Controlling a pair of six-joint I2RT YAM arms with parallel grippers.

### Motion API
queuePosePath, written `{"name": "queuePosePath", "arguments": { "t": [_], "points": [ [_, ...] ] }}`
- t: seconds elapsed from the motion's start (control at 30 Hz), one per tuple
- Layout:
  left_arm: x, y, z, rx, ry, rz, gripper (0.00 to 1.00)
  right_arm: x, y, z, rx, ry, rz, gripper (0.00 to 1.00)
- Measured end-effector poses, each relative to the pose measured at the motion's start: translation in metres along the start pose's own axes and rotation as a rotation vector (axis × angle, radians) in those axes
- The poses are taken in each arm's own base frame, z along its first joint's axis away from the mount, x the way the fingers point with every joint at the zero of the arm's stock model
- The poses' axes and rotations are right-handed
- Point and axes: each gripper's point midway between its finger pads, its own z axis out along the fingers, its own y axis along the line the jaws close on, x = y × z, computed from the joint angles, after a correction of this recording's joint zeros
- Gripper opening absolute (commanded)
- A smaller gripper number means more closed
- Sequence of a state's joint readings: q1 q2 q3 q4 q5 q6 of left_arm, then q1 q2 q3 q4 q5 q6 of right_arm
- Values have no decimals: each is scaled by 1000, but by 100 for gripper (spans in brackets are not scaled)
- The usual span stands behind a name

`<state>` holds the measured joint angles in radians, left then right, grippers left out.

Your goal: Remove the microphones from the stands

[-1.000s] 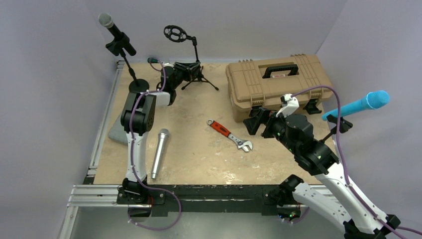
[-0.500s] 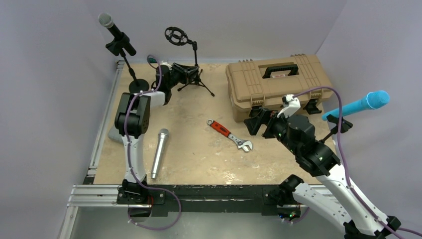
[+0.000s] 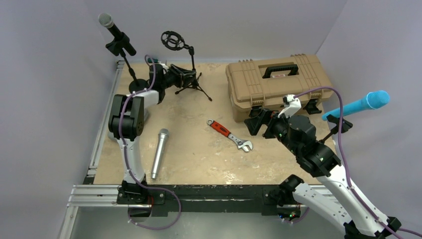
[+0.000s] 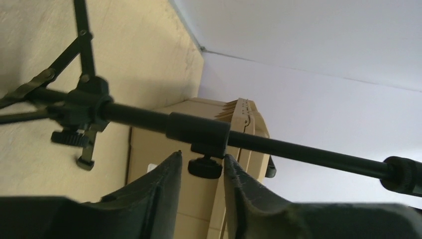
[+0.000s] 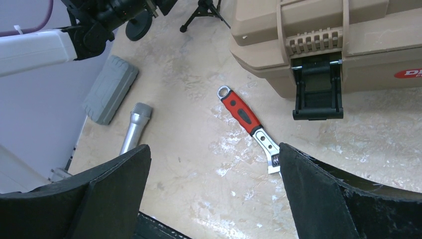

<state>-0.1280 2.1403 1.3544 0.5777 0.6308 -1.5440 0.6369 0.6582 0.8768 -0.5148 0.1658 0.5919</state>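
The tan toolbox is sitting at the back right. The left gripper is opening around the knob on the tilted tripod stand. The right gripper is hovering, spread wide. The silver microphone is lying front left, well apart from the stand, near the red wrench

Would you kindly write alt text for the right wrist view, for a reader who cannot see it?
The open right pincer frames a red-handled wrench lying on the tan table, beside a tan toolbox with a black latch. To the picture's left lie a silver microphone and a grey case; a tripod stand's feet show at the top.
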Motion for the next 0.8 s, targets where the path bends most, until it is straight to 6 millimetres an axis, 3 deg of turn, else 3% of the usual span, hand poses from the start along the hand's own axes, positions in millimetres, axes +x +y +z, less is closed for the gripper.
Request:
{"name": "queuePosePath", "arguments": {
  "t": [0.13,0.47,0.6,0.8],
  "points": [
    [4,10,-11,-89,-9,54,52,0,0,0,0,0,0,99],
    [11,10,-60,-255,-134,366,61,0,1,1,-3,-3,1,99],
    [17,-1,-56,-226,-150,471,60,-1,1,1,-4,-5,3,99],
    [30,-1,-47,-171,-196,578,59,-2,2,1,-6,-7,5,99]
  ]
}}
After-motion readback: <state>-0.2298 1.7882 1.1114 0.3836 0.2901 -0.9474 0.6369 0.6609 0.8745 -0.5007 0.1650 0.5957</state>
